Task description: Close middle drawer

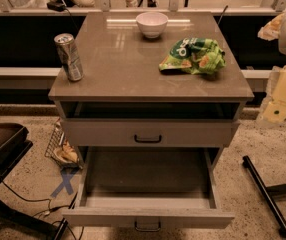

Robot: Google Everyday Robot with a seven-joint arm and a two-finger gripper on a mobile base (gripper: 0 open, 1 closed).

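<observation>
The middle drawer (pixel 108 217) stands pulled far out toward you, its flat front at the bottom of the view and its small black handle (pixel 148 227) centred on the lower edge. You can look straight down into its interior, which shows only a bare floor. Above it the top drawer (pixel 108 133) juts out only slightly, leaving a dark gap under the slab of the bench (pixel 133 79). On that slab you have a drink can (pixel 69 57) upright near the left edge, a white bowl (pixel 151 24) at the back centre, and a crumpled green snack bag (pixel 193 56) toward the right, all well apart from one another. The pincer (pixel 283 96) hangs at the right edge of the view, beside the bench's right front corner and higher than the open drawer, touching nothing that you can see. Whether it is open or closed you cannot tell, since it shows only as a pale yellowish shape partly cut off by the frame. A blue tape cross (pixel 65 182) lies on the floor left of the drawer.
</observation>
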